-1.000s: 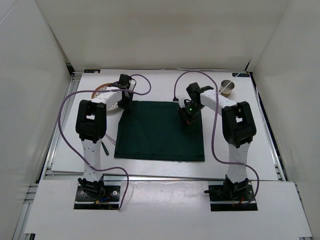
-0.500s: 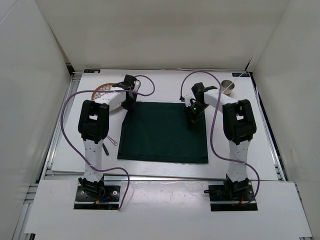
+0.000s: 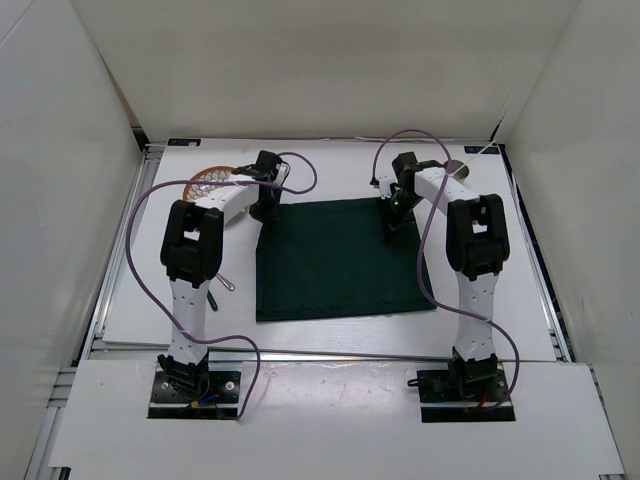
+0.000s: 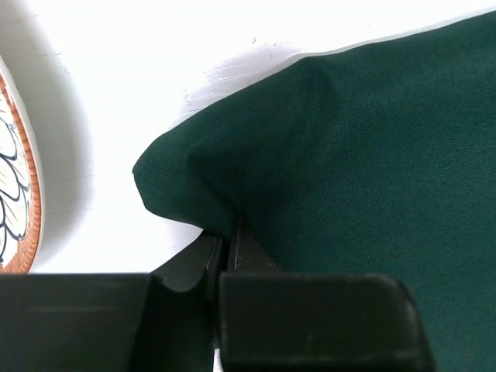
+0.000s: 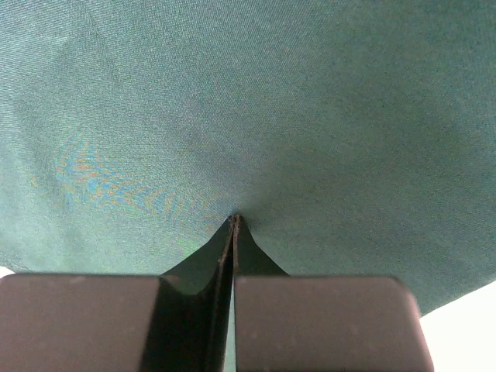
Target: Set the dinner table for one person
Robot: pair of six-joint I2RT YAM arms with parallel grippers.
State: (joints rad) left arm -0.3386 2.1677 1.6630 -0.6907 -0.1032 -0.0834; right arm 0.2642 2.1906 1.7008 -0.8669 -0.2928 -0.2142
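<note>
Dinner table (image 3: 330,165): white, rail-edged, filling the floor of the top view under both arms. Green cloth (image 3: 340,258): spread flat across the middle of the table, a little skewed to its rails, and its far edge is held at both ends. Left gripper (image 4: 227,236): fingers pinched fully together on the cloth's far left corner, the fabric humped up just ahead of them. Right gripper (image 5: 234,221): fingers likewise closed tight, the tips pressed on flat cloth near the far right corner. Plate (image 3: 208,182): orange-rimmed and patterned, on bare table just beside the left-hand corner of the cloth but not on it. Dark-handled utensil (image 3: 213,297): on the table by the left arm, apart from the cloth. We judge the step in hand to be laying the placemat, with the setting proper not yet begun. We judge the next move calls for both grips to let go and rise without dragging fabric, then a reach for the plate.
</note>
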